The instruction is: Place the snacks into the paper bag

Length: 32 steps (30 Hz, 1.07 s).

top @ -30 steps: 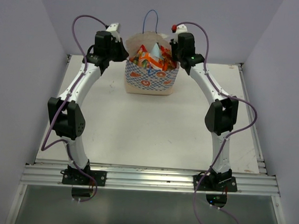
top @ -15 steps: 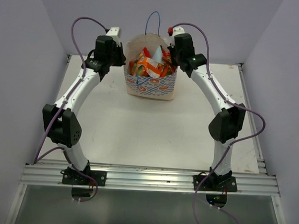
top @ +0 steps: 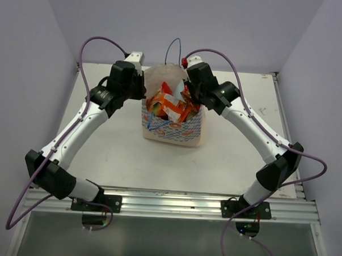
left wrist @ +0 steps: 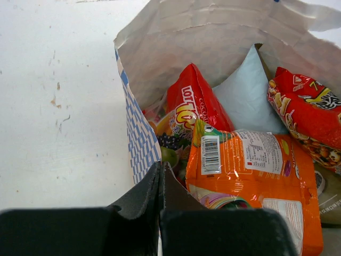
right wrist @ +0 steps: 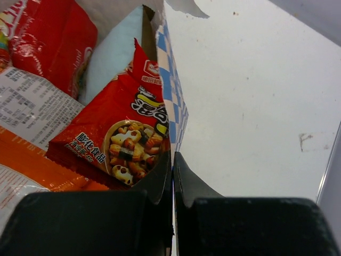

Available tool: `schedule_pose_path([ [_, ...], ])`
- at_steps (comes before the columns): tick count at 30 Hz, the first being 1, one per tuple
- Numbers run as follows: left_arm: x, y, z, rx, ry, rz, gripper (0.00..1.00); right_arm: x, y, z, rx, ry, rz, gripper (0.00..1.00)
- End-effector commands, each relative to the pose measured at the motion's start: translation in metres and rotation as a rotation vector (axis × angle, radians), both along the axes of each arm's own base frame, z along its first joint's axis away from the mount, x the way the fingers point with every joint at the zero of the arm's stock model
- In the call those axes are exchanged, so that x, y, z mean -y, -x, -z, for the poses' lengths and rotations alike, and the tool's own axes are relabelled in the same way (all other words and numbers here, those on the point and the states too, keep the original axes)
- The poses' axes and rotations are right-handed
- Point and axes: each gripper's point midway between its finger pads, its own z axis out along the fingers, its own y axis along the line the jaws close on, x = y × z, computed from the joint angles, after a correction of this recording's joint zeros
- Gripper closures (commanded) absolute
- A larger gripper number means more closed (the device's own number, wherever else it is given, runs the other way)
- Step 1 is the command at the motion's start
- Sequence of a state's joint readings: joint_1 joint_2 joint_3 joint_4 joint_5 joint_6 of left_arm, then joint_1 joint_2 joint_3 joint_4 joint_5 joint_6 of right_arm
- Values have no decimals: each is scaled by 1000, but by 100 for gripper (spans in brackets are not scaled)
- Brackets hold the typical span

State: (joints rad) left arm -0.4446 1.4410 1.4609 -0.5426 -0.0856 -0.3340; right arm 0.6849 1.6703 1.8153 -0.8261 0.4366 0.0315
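The paper bag (top: pixel 172 130) stands upright mid-table, full of snacks (top: pixel 169 105). My left gripper (top: pixel 143 96) is shut on the bag's left wall, and my right gripper (top: pixel 196 99) is shut on its right wall. In the left wrist view my gripper (left wrist: pixel 161 166) pinches the checked wall (left wrist: pixel 139 140); inside lie an orange packet (left wrist: pixel 250 165), a red packet (left wrist: pixel 194 101), a light blue packet (left wrist: pixel 245 90) and another red one (left wrist: pixel 309 112). In the right wrist view my gripper (right wrist: pixel 172 154) pinches the wall (right wrist: pixel 171 101) beside a red packet (right wrist: pixel 122 128) and the light blue packet (right wrist: pixel 114 50).
A blue cord handle (top: pixel 173 46) rises behind the bag. The white table (top: pixel 124 148) is bounded by a metal rail (top: pixel 167 204) at the near edge and by grey walls on the left, right and back.
Both arms have drawn toward the near edge with the bag held between them. The bag has moved from the back of the table toward its middle.
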Motion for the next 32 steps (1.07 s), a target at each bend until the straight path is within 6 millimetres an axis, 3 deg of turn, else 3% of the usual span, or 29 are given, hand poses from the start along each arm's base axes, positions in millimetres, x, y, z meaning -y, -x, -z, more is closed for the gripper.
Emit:
schedule_pose_path([
  [1,-2,19,-66,150,114,-31,100,12,17,-40,101,-86,58,100],
  [3,0,32,-67,130,138,-21,100,17,26,-41,103,-102,62,100],
  [7,6,53,-54,84,162,-9,100,27,37,-25,75,-87,89,100],
  [8,10,59,-42,58,156,2,100,28,38,-21,70,-83,91,100],
  [12,10,74,-36,45,178,8,100,33,43,-6,40,-70,115,100],
  [14,6,74,-41,66,175,-9,59,34,45,-4,31,-75,123,51],
  [15,3,75,-48,89,174,-15,42,34,45,-7,36,-83,129,34],
  [16,-4,74,-54,115,165,-42,13,36,45,-17,58,-98,138,17],
  [17,-10,74,-70,162,161,-53,1,39,44,-25,78,-107,151,6],
  [19,-28,70,-94,241,139,-132,0,52,41,-55,163,-129,228,3],
  [23,-68,67,-178,496,111,-271,0,93,47,-115,314,-123,392,1],
  [26,-87,62,-203,567,72,-367,1,121,56,-145,407,-79,478,1],
  [32,-77,39,-188,547,12,-363,0,151,70,-145,428,56,557,1],
])
